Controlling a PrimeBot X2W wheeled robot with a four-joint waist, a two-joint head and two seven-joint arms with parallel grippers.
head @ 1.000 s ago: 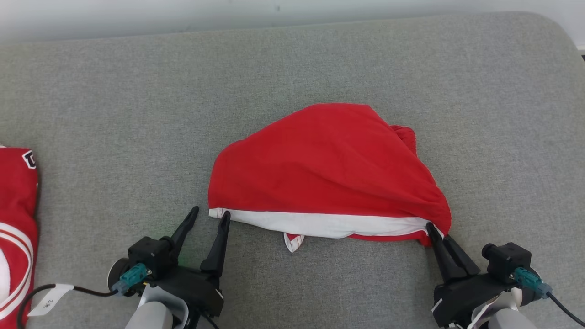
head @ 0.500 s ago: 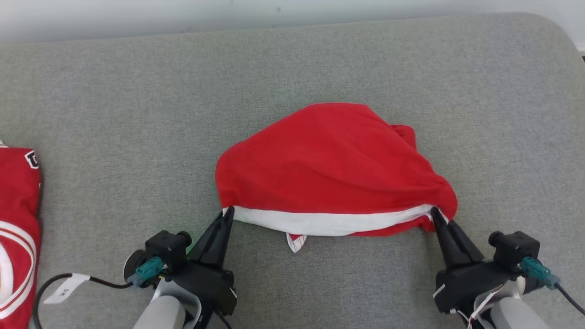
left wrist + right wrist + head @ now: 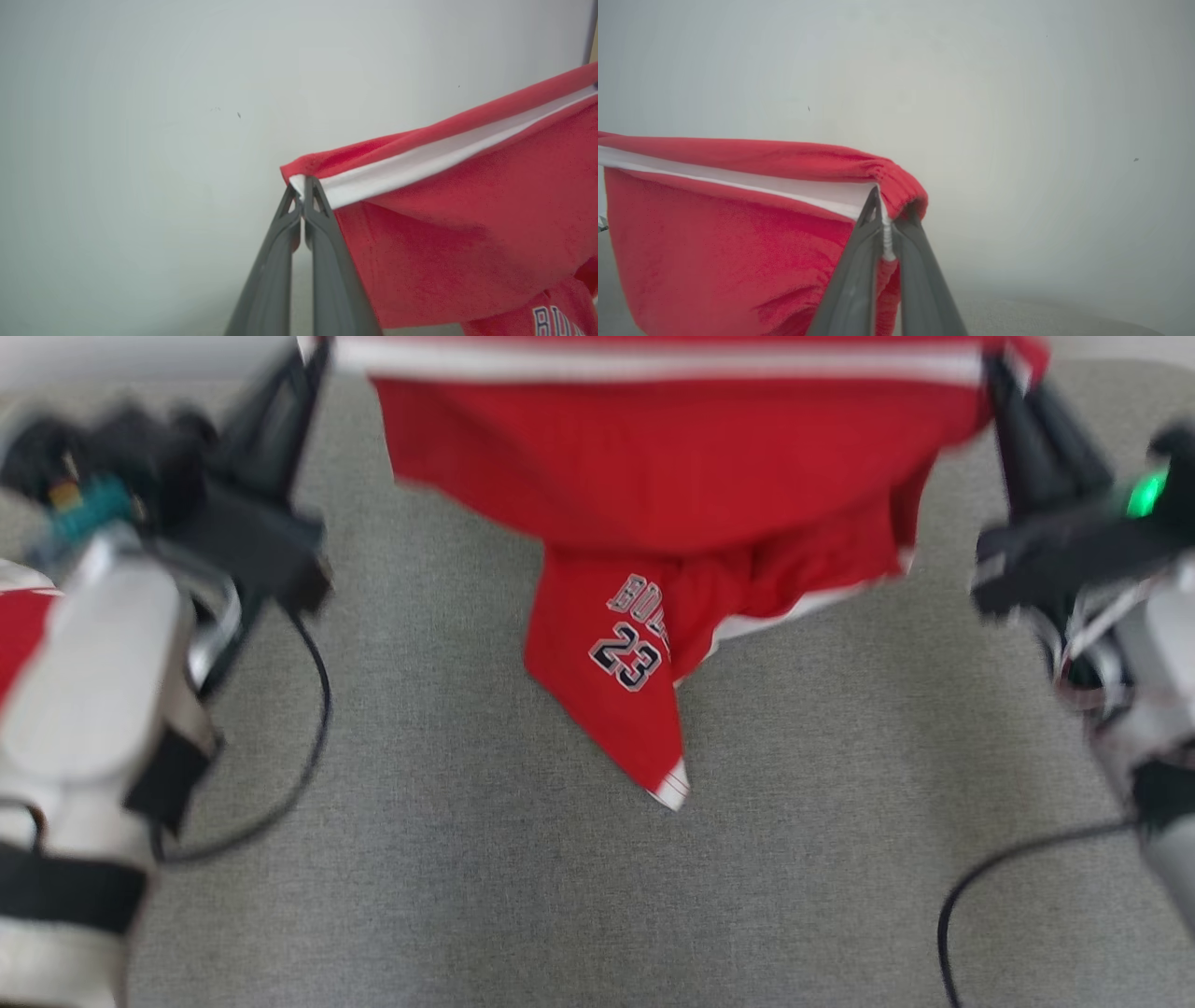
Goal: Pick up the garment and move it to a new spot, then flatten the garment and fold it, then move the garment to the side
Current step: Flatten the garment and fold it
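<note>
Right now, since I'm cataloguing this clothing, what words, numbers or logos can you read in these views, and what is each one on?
"23": dark numerals outlined in white, on the hanging lower part of the red garment.
"BU": arched letters just above the number. The rest is lost in a fold and blur. The left wrist view shows the same "BU", cut off at the frame edge.
No other text is readable.
</note>
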